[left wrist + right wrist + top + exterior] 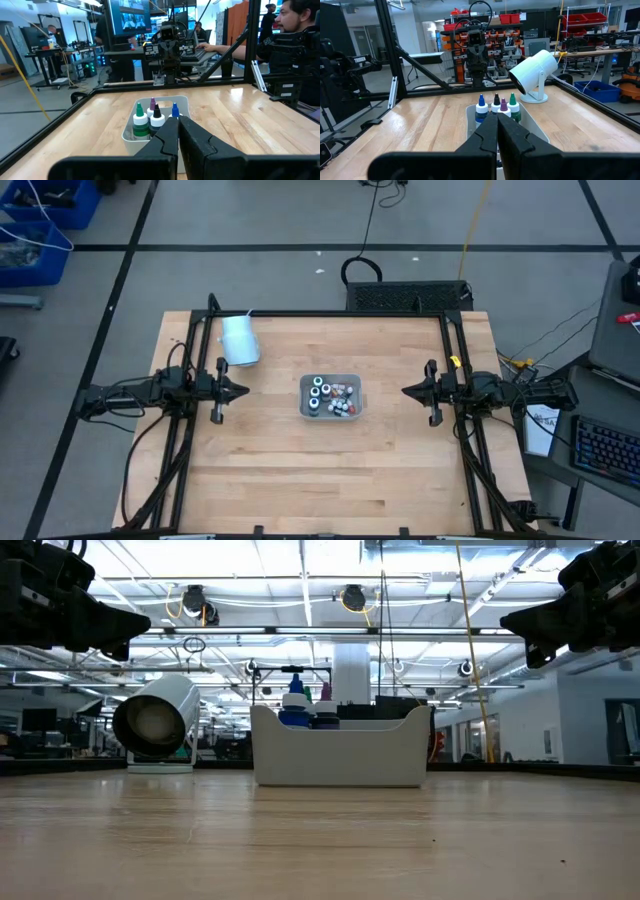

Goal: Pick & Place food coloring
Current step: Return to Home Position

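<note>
The food coloring bottles [322, 393] stand upright in a white rectangular tray [332, 378] at the middle of the table; several larger ones with white shoulders and coloured tips show in the left wrist view [150, 120] and the right wrist view [497, 109]. Smaller whitish and red-tinted ones [345, 402] lie at the tray's right side. My left gripper [243, 391] is shut and empty, raised left of the tray. My right gripper [407, 391] is shut and empty, raised right of the tray.
A white cylindrical cup-like thing on a small stand [240, 340] sits far left of the tray, tilted, its open mouth facing the near side [155, 722]. Black frame rails run along the table's left, right and far edges. A person sits beyond the table's right edge [295, 20].
</note>
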